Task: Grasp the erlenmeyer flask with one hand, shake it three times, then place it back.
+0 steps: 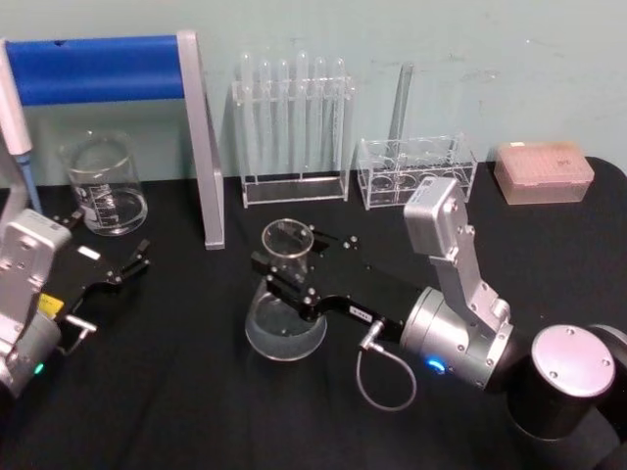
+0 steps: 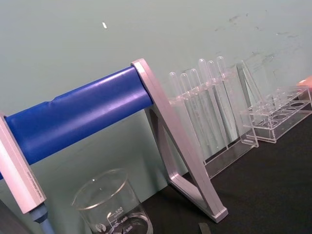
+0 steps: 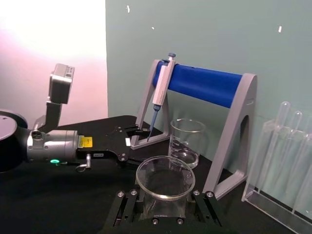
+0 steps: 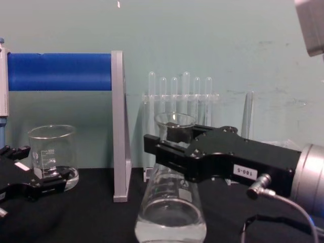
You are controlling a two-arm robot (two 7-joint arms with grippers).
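One erlenmeyer flask is held in the air over the middle of the black counter. It is clear glass, with a wide round base that narrows to a flared rim. The right end effector reaches in from four o'clock. Its two blocky black fingers are closed on the flask's neck, one on each side just under the rim. The flask's base is lifted clear of the counter.

The left end effector lies at nine o'clock from the flask, well apart from it. Its two fingers are spread and hold nothing.

At ten o'clock from the flask is one straight-walled glass beaker with printed graduations. Over the beaker runs the round blue bar of a stand, carried on a flat grey metal upright. One white and blue pipette hangs from the bar.

At twelve o'clock is a clear plastic rack holding what look like six thin round-topped test tubes, all upright. Beside it, at one o'clock, is a second, lower clear rack with one tall tube rising from it. At two o'clock sits one translucent rectangular box with a pinkish tint.
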